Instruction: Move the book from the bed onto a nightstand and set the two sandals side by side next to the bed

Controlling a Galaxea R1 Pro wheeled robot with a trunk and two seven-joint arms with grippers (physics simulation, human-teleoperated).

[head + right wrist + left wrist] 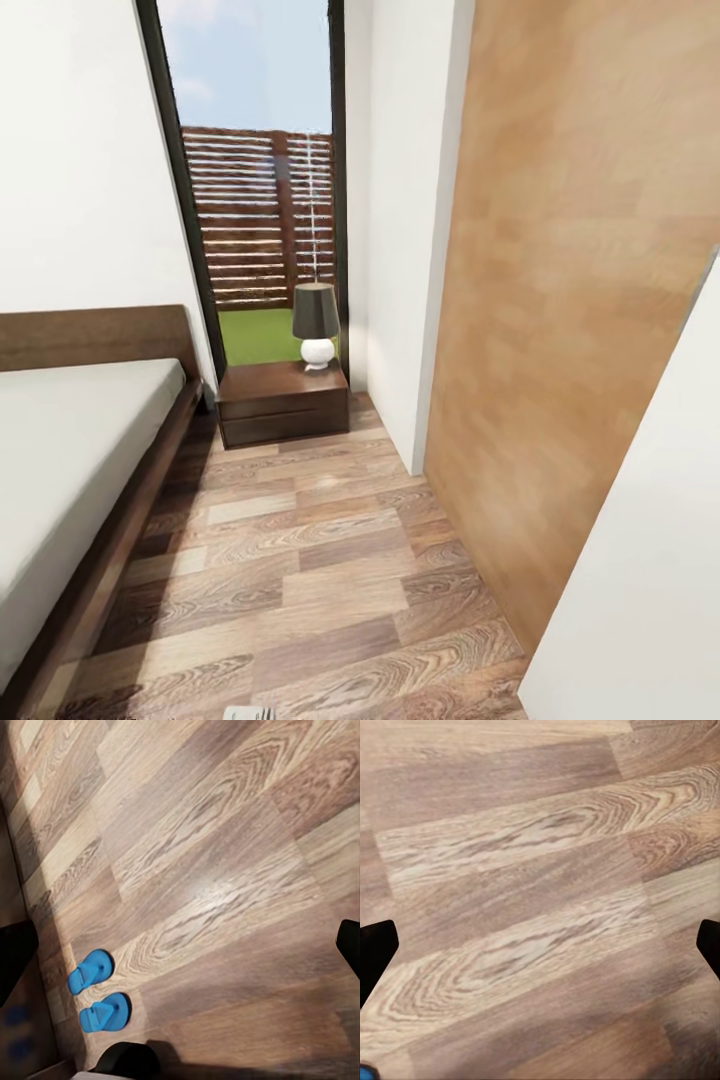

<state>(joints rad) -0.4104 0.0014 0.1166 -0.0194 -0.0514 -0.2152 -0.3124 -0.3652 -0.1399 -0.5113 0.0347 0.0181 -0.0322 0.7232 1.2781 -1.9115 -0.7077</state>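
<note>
From the head camera, the bed (70, 450) runs along the left with bare plank floor (300, 580) beside it, and the nightstand (283, 400) stands at its head under a lamp (316, 325); the book cannot be seen on the visible mattress. The left wrist camera looks down on floor, its gripper (540, 945) spread wide and empty. The right wrist camera finds the two sandals (96, 991) side by side near a dark edge, probably the bed frame; its gripper (180, 952) is likewise apart, holding nothing.
</note>
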